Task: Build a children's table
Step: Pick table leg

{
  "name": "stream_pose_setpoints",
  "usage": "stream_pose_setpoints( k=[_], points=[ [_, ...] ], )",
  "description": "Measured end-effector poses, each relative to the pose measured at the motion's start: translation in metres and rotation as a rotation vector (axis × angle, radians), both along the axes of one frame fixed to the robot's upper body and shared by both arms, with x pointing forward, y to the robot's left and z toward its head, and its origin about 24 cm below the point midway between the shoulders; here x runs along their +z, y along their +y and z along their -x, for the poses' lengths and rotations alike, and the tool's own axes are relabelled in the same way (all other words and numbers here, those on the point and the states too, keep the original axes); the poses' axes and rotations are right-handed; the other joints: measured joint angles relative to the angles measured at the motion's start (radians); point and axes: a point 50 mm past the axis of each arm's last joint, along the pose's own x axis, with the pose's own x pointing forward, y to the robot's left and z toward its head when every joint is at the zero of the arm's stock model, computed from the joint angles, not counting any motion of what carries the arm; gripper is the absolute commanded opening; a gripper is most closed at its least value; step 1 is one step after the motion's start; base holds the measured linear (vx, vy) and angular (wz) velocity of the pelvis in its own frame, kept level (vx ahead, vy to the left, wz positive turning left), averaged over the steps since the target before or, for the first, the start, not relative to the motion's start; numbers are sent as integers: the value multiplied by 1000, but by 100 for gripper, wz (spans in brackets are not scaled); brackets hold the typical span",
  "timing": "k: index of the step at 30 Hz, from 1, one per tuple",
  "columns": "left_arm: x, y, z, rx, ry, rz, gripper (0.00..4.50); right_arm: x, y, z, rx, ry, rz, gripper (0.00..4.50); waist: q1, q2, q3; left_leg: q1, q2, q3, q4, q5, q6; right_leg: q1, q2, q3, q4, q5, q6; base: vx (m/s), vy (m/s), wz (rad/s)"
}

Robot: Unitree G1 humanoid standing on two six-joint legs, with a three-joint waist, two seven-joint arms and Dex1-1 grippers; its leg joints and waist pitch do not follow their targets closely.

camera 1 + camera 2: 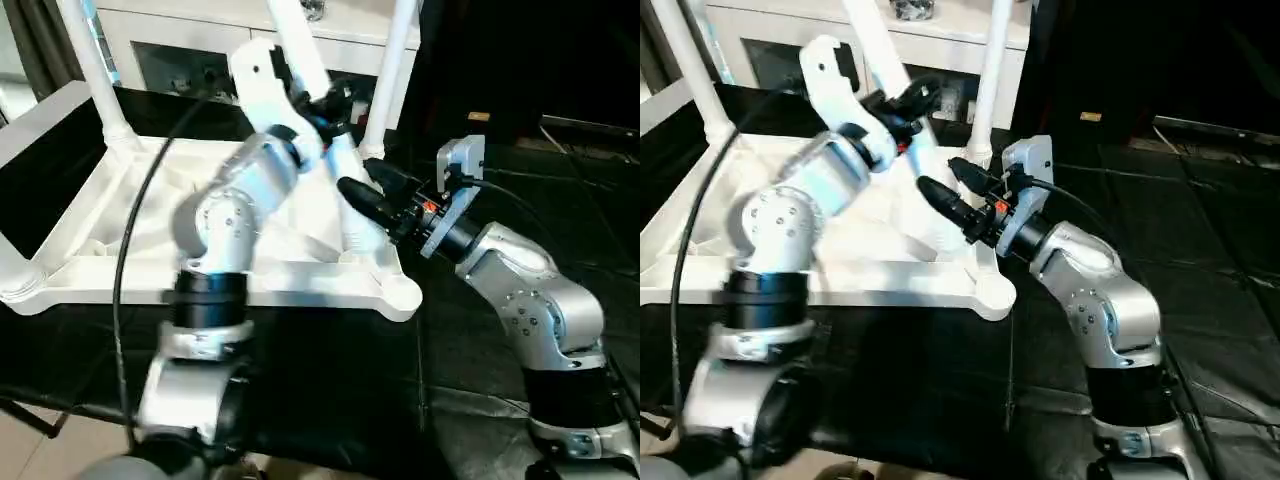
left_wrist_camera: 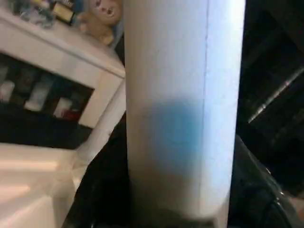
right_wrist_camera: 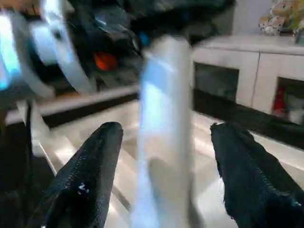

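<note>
- Tabletop (image 1: 90, 285): upside down on the black table.
- Leg (image 1: 902, 115): long axis tilted, foot at the near right socket.
- Left gripper (image 1: 322, 108): clamped on leg, upper shaft.
- Right gripper (image 1: 952, 193): fingers apart, straddling the lower shaft, nearer the socket.

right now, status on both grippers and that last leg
Left gripper clamped on tilted leg. Right gripper open, straddling it low. Leg foot at tabletop corner socket. Nothing blocking.

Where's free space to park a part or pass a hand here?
Free: black mat in front of the tabletop rim, between the forearms. Crowded: near right corner, where left gripper holds the leaning leg and right gripper straddles it, open.
</note>
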Motion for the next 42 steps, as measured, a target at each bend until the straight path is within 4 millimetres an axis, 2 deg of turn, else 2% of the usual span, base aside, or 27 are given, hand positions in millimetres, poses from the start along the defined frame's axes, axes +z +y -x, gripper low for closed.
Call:
stream_pose_setpoints(
  k=[3, 8, 18, 20, 34, 42],
  points=[
    [5, 1, 3, -107, -44, -49, 182, 4, -10, -4, 21, 41, 15, 360, 0, 0, 0, 0, 0, 0, 0, 0, -1, 0, 0, 0, 0, 1, 0, 0, 0, 0],
    [5, -7, 12, -336, -67, -78, 182, 10, -17, -2, 131, 91, -6, 360, 0, 0, 0, 0, 0, 0, 0, 0, 0, 0, 0, 0, 0, 1, -1, 0, 0, 0],
    [25, -14, 38, -726, -188, 13, 182, 10, -18, 14, 436, 193, -108, 360, 0, 0, 0, 0, 0, 0, 0, 3, 4, 0, 0, 0, 1, 2, -2, 0, 0, 0],
    [30, -15, 44, -778, -232, 11, 182, 10, -16, 17, 481, 205, -119, 331, 0, 0, 0, 0, 0, 0, 0, 3, 4, 0, 0, 0, 1, 2, -3, 0, 0, 0],
    [32, -18, 52, -878, -284, -1, 182, 8, -12, 23, 598, 230, -129, 221, 1, 0, 0, 0, 0, 0, 0, 5, 1, 0, 0, -1, 1, 6, -4, 0, 0, 0],
    [31, -17, 50, -881, -282, 4, 182, 8, -11, 23, 599, 220, -123, 206, 1, 0, 0, 1, 0, 0, 0, 6, 0, 0, 0, -1, 1, 7, -4, 0, 0, 0]
  ],
)
